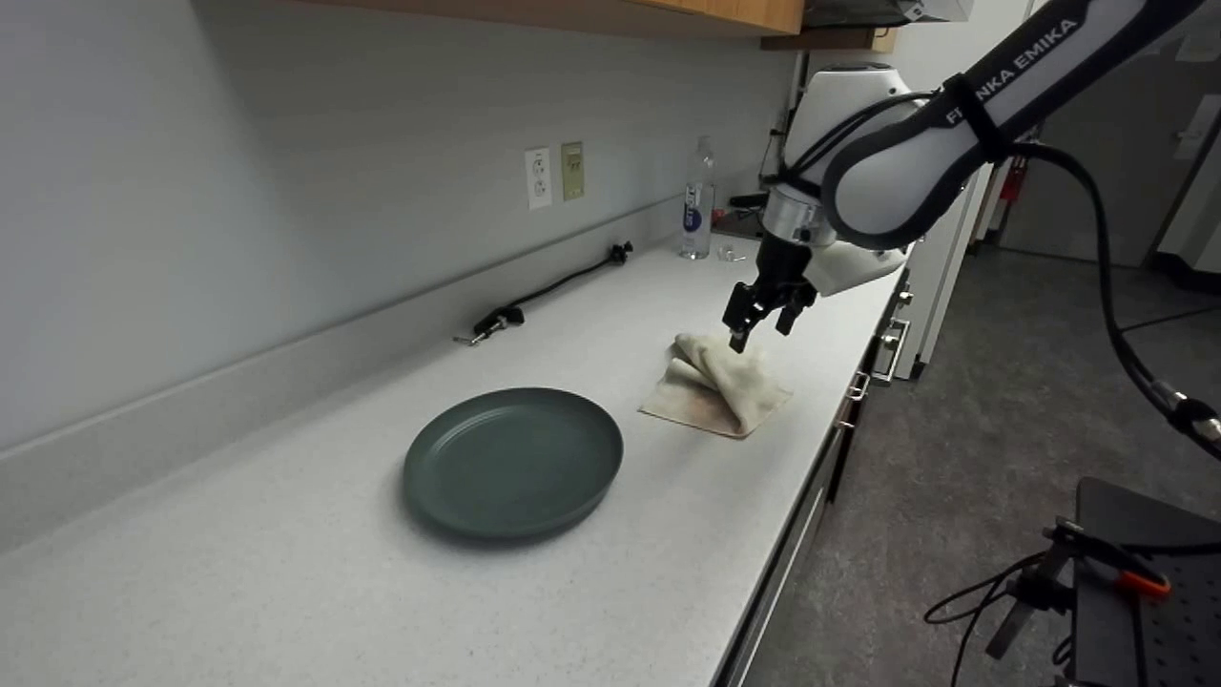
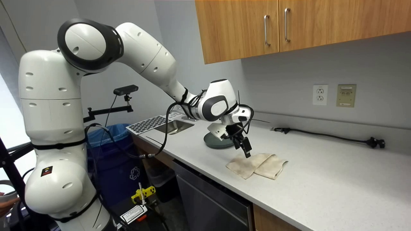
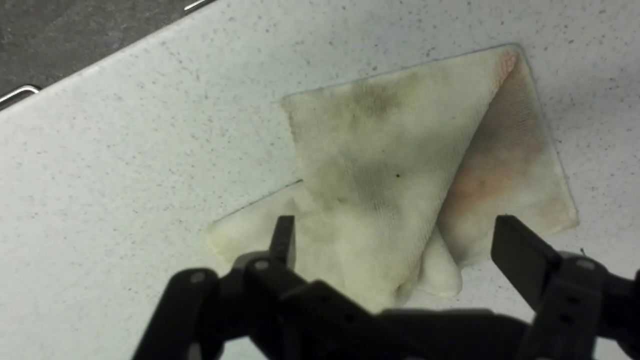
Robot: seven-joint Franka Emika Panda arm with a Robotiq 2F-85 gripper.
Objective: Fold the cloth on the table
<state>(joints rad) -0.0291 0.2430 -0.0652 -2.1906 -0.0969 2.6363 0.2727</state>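
One cloth (image 3: 385, 130) lies on the worktop (image 3: 125, 200), partly folded: a layer is turned over the rest along a slanting crease. Grey and yellowish stains mark this upper layer, and a reddish patch shows on the lower part beside the crease. Toward the jaws in the wrist view, the cloth bunches into a small roll.

The jaws stand wide apart and hold nothing. They point down at the cloth, and in the wrist view its bunched end shows in the gap between them; one jaw overlaps the cloth there, while the other crosses its edge. In both exterior views a tip of the jaws overlaps the cloth, but whether it touches I cannot tell. The arm (image 2: 147, 53) reaches over the worktop to the cloth.

Near the cloth, but apart from it, sits a dark green plate (image 1: 513, 463). On the opposite side of the cloth from the plate, well apart, a bottle (image 1: 698, 205) stands upright near the wall (image 1: 334, 210). A black cord (image 2: 327, 135) lies on the wall side of the cloth, with an outlet (image 1: 539, 178) above it. Farther from the cloth than the plate, a sink (image 2: 175, 126) is set into the worktop.
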